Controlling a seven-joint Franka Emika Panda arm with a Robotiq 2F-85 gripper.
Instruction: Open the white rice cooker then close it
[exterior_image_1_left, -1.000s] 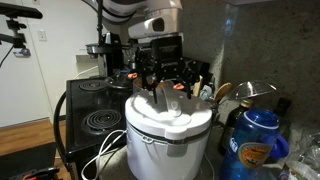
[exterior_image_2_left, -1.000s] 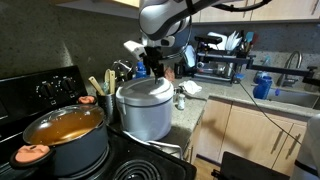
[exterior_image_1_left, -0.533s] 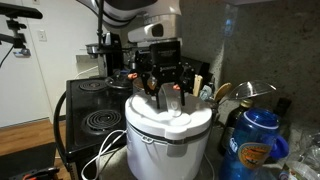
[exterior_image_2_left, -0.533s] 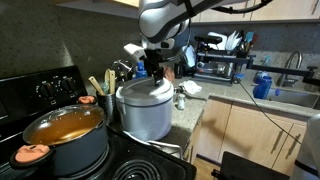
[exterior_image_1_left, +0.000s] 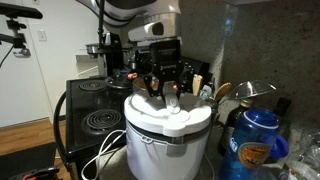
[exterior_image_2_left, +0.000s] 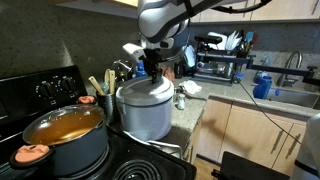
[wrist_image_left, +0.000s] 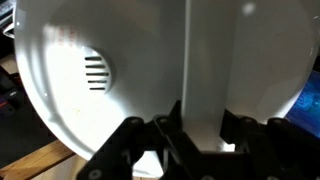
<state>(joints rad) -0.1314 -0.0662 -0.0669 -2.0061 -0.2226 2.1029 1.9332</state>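
Note:
The white rice cooker (exterior_image_1_left: 168, 138) stands on the counter by the stove, lid down; it also shows in an exterior view (exterior_image_2_left: 145, 108). In the wrist view its domed lid (wrist_image_left: 90, 60) with a vent slot fills the picture, and a white handle strip (wrist_image_left: 205, 50) runs down the middle. My gripper (exterior_image_1_left: 165, 95) (exterior_image_2_left: 150, 72) points straight down onto the lid's top. Its two dark fingers press against either side of the handle strip, so the gripper (wrist_image_left: 200, 122) is shut on it. The front latch is visible in an exterior view.
A blue lidded bottle (exterior_image_1_left: 255, 140) stands close beside the cooker. A black stove (exterior_image_1_left: 95, 112) lies on the other side, with a full pot (exterior_image_2_left: 62, 135) on a burner. Utensils (exterior_image_2_left: 100, 85) stand behind; a white cord (exterior_image_1_left: 100, 155) trails down in front.
The fingers stood wide apart over the lid a second ago and have since drawn together onto the handle strip. The arm has come down slightly and the cooker has stayed in place.

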